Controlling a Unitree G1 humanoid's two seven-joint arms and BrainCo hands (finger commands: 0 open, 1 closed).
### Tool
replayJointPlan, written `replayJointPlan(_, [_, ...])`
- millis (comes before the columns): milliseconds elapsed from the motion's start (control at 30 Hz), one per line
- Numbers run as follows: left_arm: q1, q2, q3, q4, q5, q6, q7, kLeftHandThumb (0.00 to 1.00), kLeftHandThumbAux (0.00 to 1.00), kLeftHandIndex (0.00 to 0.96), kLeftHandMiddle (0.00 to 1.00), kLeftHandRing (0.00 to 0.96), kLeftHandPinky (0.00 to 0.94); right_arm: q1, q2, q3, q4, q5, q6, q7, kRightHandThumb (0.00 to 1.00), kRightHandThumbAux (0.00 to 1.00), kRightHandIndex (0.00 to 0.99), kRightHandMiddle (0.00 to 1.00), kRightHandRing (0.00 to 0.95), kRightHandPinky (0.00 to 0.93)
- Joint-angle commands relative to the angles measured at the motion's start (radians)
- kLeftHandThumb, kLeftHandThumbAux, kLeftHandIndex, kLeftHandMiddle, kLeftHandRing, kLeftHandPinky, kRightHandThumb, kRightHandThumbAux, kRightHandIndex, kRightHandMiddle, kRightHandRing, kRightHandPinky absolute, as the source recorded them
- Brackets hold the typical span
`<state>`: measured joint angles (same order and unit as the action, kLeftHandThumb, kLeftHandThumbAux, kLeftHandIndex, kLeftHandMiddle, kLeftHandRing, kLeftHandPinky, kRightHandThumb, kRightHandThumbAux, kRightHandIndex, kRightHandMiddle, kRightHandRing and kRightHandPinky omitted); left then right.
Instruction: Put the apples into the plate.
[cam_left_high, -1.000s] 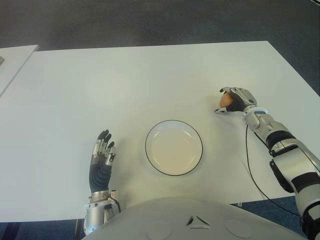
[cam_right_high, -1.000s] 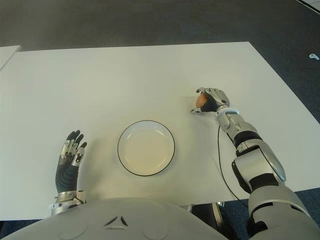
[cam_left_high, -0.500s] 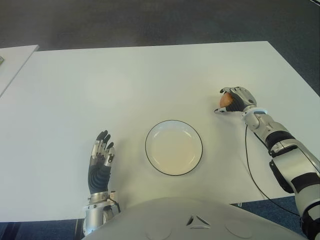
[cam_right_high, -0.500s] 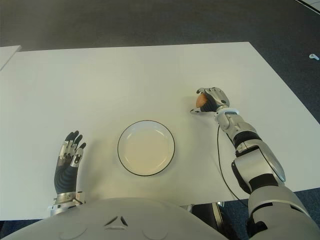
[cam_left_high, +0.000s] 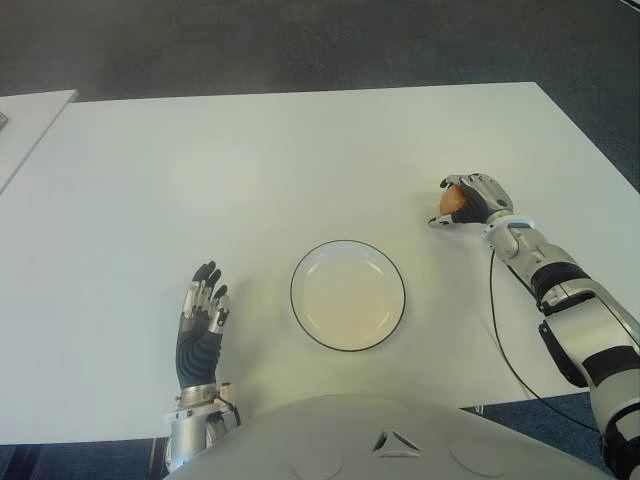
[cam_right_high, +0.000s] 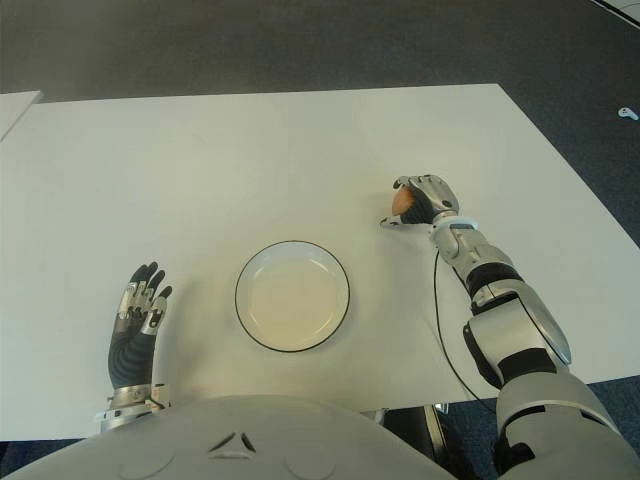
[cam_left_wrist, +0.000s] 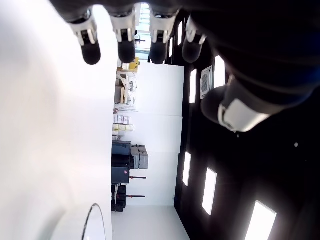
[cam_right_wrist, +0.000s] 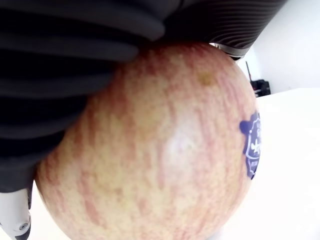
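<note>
Over the last second almost nothing has moved: your right hand (cam_left_high: 478, 198) stays at about 2 o'clock from the plate (cam_left_high: 348, 295), its fingers (cam_right_wrist: 70, 60) wrapped over the apple (cam_right_wrist: 150, 145) low by the white table (cam_left_high: 250, 170), so judge the grasp made and the carry to the plate not yet begun; the left hand (cam_left_high: 201, 322) has only eased a little nearer you, at 9 o'clock of the plate, fingers spread and empty. The apple is round, smooth, red-streaked yellow with a small blue sticker; the plate is shallow, white, dark-rimmed and holds nothing.
</note>
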<state>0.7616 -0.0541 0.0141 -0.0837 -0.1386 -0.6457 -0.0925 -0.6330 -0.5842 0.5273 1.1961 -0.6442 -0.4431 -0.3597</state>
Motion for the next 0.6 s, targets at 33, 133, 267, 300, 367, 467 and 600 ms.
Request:
replayJointPlan(33, [0.0,0.004,-0.011,-0.01,-0.006,0.017,-0.012,0.111,0.561,0.04,0.0,0.0,0.0,0.082,0.044,0.027,0.028,-0.024,0.003,0.048,0.96,0.653,0.41,0.517,0.494,0.046])
replayJointPlan(133, [-0.004,0.004,-0.01,-0.011,0.001,0.019,-0.009,0.111,0.56,0.039,0.0,0.0,0.0,0.08,0.045,0.027,0.031,-0.025,0.004,0.047,0.96,0.653,0.41,0.517,0.494,0.036])
replayJointPlan(267, [-0.006,0.003,-0.009,-0.01,0.007,0.02,-0.005,0.11,0.561,0.038,0.0,0.0,0.0,0.079,0.045,0.029,0.032,-0.028,0.007,0.043,0.96,0.653,0.409,0.515,0.495,0.043])
replayJointPlan(300, [-0.007,0.003,-0.009,-0.01,0.008,0.02,-0.005,0.109,0.562,0.038,0.0,0.0,0.0,0.079,0.045,0.029,0.032,-0.028,0.008,0.042,0.96,0.653,0.409,0.515,0.495,0.046])
replayJointPlan(367, [-0.009,0.002,-0.009,-0.01,0.009,0.021,-0.003,0.109,0.564,0.039,0.0,0.0,0.0,0.078,0.046,0.03,0.033,-0.029,0.011,0.041,0.96,0.653,0.409,0.515,0.495,0.048])
replayJointPlan(467, [-0.011,0.001,-0.009,-0.011,0.008,0.025,-0.003,0.108,0.568,0.039,0.0,0.0,0.0,0.077,0.048,0.03,0.034,-0.031,0.023,0.038,0.96,0.653,0.41,0.515,0.494,0.05])
replayJointPlan(600, [-0.012,-0.001,-0.009,-0.014,0.007,0.03,-0.001,0.106,0.572,0.039,0.0,0.0,0.0,0.076,0.046,0.034,0.035,-0.036,0.027,0.032,0.96,0.653,0.411,0.515,0.493,0.042])
